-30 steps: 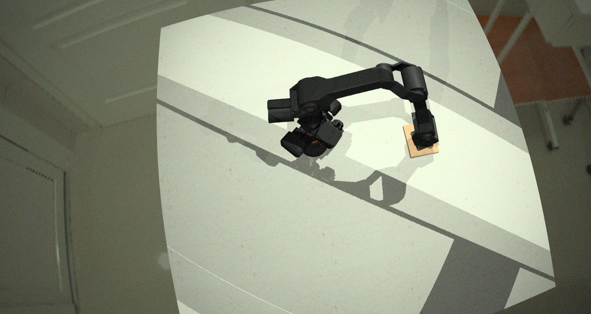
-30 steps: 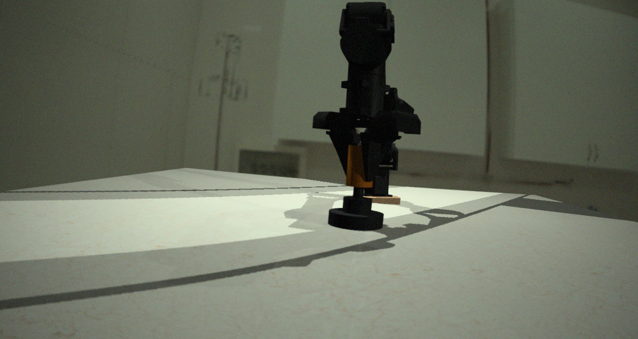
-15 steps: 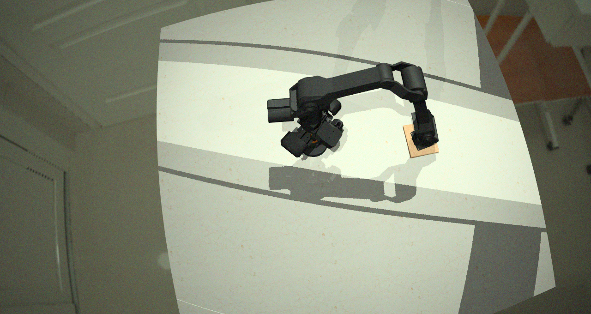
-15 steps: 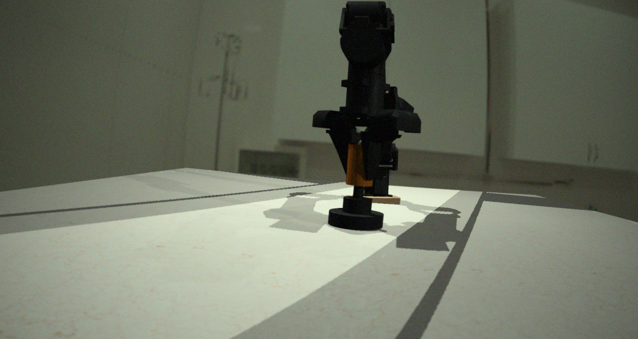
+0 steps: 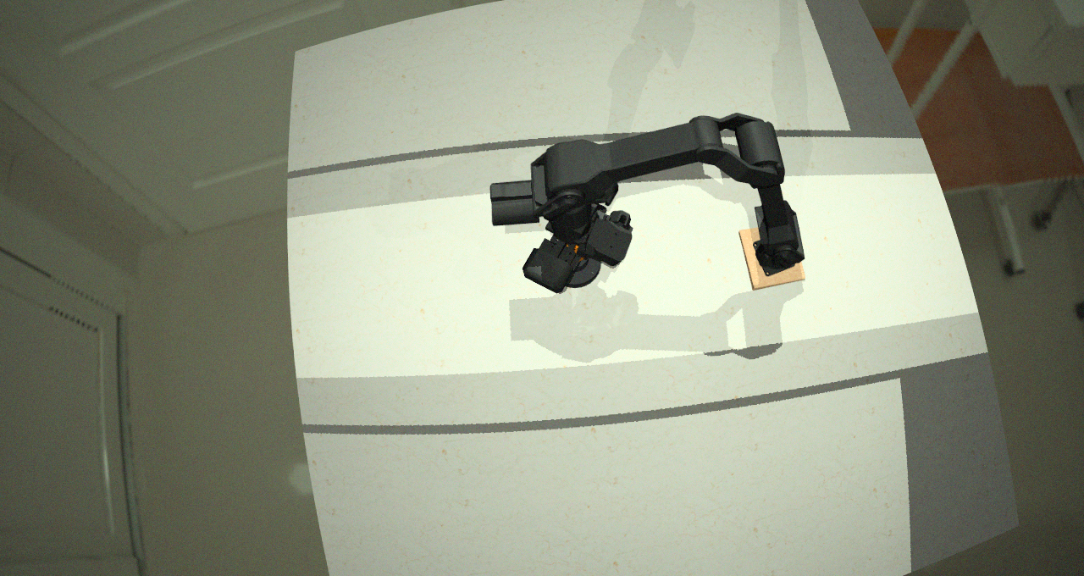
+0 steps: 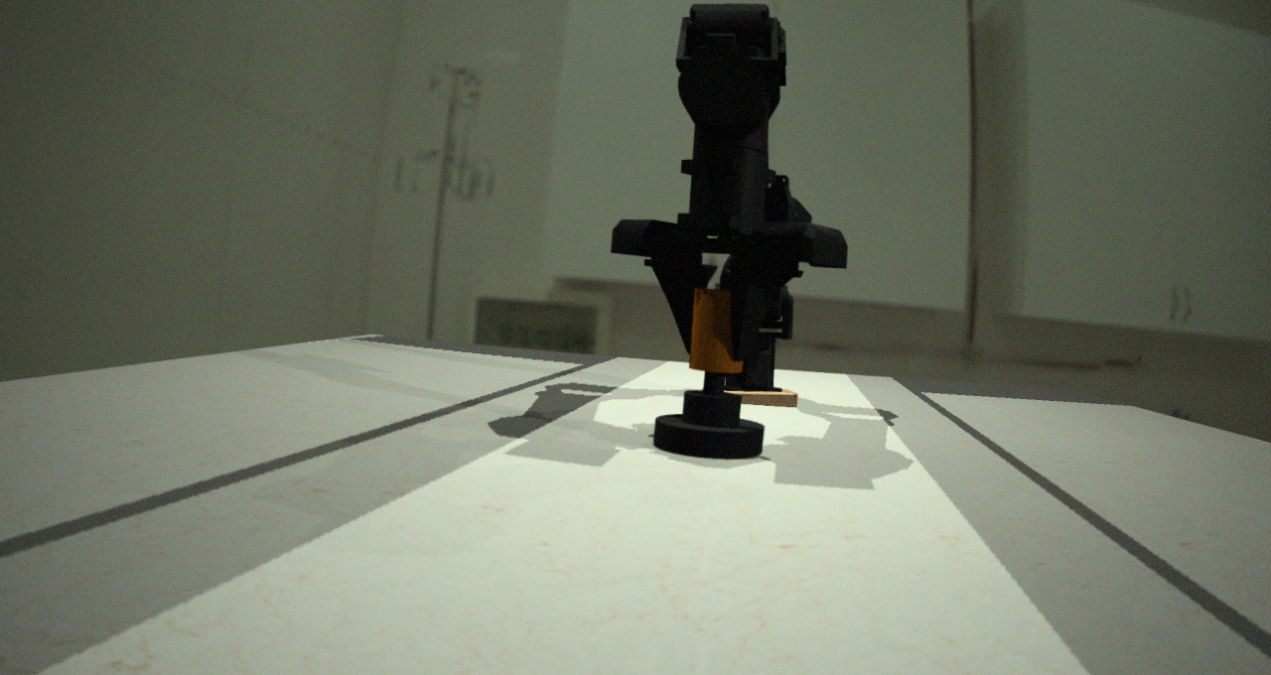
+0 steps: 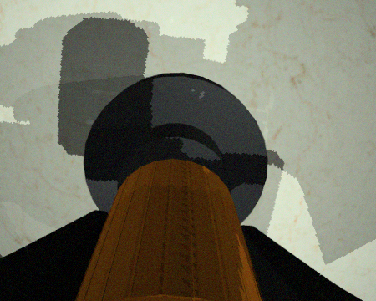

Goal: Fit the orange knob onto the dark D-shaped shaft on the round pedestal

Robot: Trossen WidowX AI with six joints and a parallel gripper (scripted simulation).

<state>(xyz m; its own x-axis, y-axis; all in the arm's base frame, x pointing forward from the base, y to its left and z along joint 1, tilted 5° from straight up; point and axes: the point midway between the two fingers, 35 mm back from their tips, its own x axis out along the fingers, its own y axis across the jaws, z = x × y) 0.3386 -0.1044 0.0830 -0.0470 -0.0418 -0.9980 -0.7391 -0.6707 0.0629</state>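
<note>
The orange knob (image 6: 711, 329) (image 7: 171, 247) is upright between the fingers of my gripper (image 6: 714, 347) (image 7: 173, 232), which is shut on it. The dark round pedestal (image 6: 708, 440) (image 7: 205, 100) (image 5: 585, 277) stands directly below the knob, with a narrower step on top. A short length of the dark shaft (image 6: 712, 383) shows between the knob's bottom and that step, so the knob is above the pedestal and not touching it. The shaft's top, its flat side and the knob's hole are hidden. In the top view the gripper mostly covers the knob.
The arm's base stands on a wooden board (image 5: 760, 281) (image 6: 781, 398) behind the pedestal in the exterior view. The arm arches over from the board to the pedestal. Shadows of the arm and dark stripes cross the pale table (image 5: 424, 307) (image 6: 622, 564).
</note>
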